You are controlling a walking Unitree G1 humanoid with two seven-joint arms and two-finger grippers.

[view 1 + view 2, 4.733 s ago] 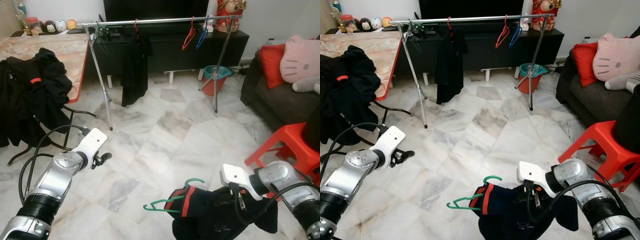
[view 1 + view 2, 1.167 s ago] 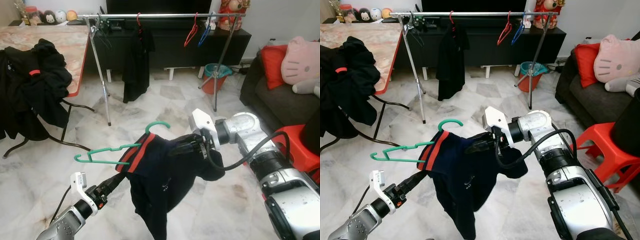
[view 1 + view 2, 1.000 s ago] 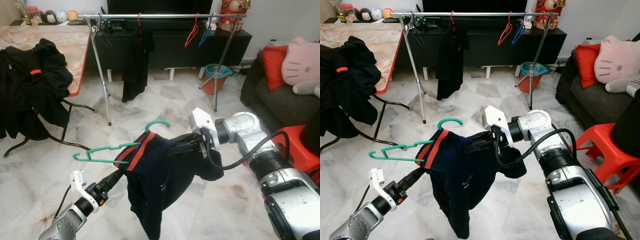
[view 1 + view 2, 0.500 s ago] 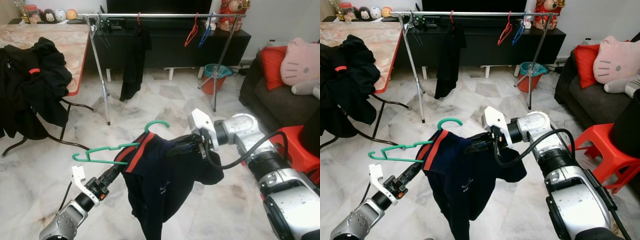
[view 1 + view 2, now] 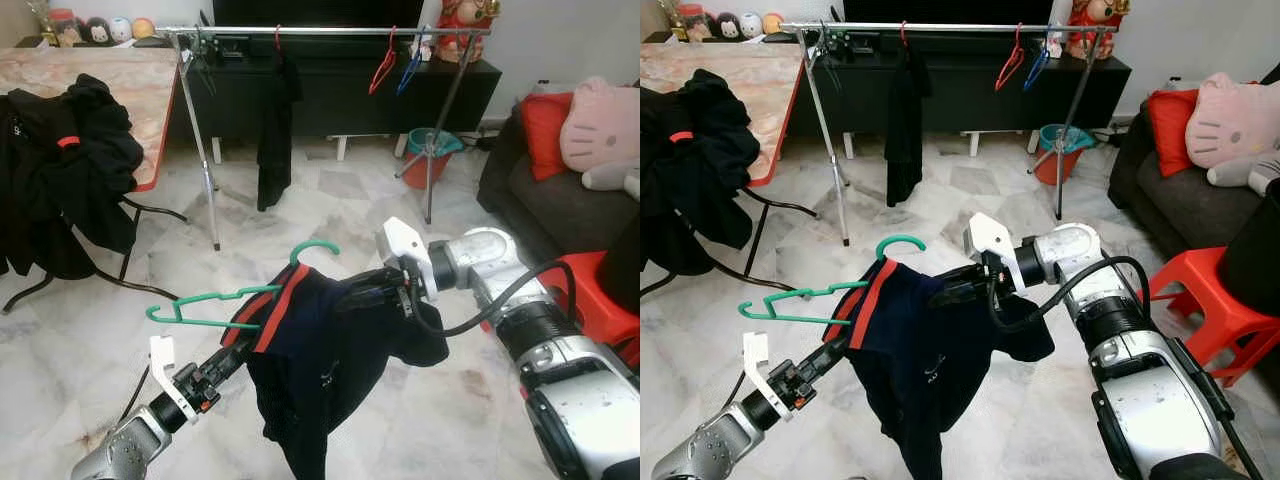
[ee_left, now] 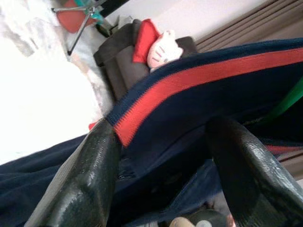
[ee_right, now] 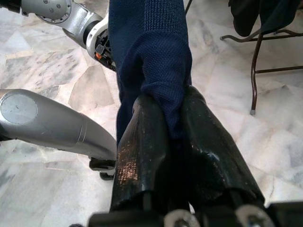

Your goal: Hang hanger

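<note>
The floppy navy garment (image 5: 320,350) is pinched by the right gripper (image 5: 352,297), left gripper (image 5: 830,357) spread; the stiff green hanger (image 5: 215,300) should be lifted by its hook.

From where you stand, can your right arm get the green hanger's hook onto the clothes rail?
Probably not yet. The right gripper is shut on the navy garment with the green hanger mid-room; the clothes rail stands well beyond, across open floor.

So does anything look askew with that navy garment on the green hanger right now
Yes. The navy garment sits lopsided on the green hanger: it is bunched toward the hook end, leaving the other arm of the hanger bare. The right end effector is pinching a fold of cloth, and the left end effector straddles the red-trimmed edge.
</note>
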